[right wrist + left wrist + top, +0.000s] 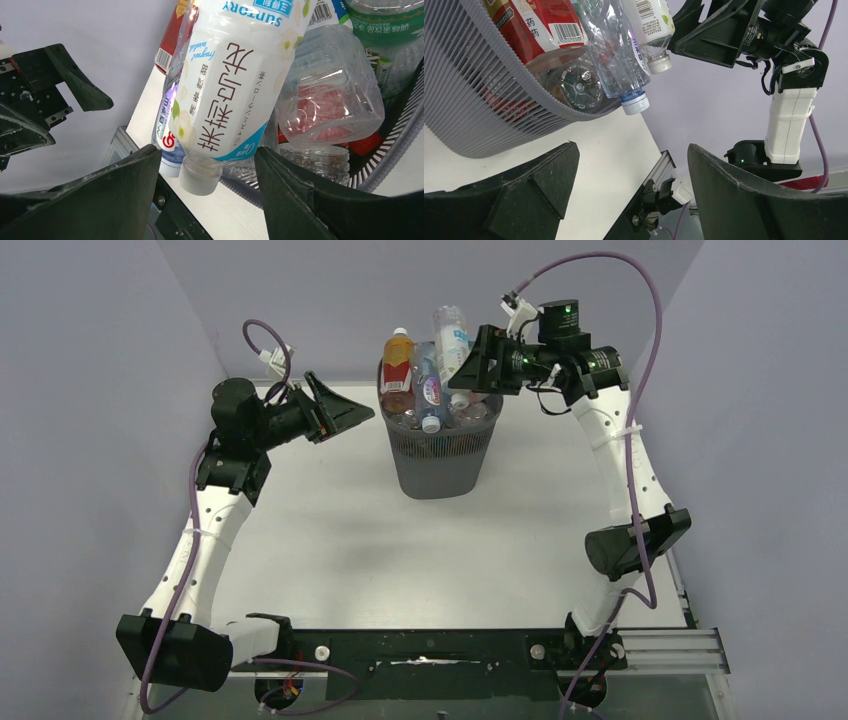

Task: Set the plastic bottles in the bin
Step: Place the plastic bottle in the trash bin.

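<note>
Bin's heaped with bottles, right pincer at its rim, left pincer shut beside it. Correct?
No: the left pincer is open, its fingers wide apart with nothing between them, as the left wrist view shows. The bin is heaped with bottles and the right pincer is at its rim.

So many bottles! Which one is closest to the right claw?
The white-labelled bottle with flowers, standing cap-down on the pile, right between the right gripper's open fingers. The clear crumpled bottle and the rest lie beyond it in the bin.
</note>
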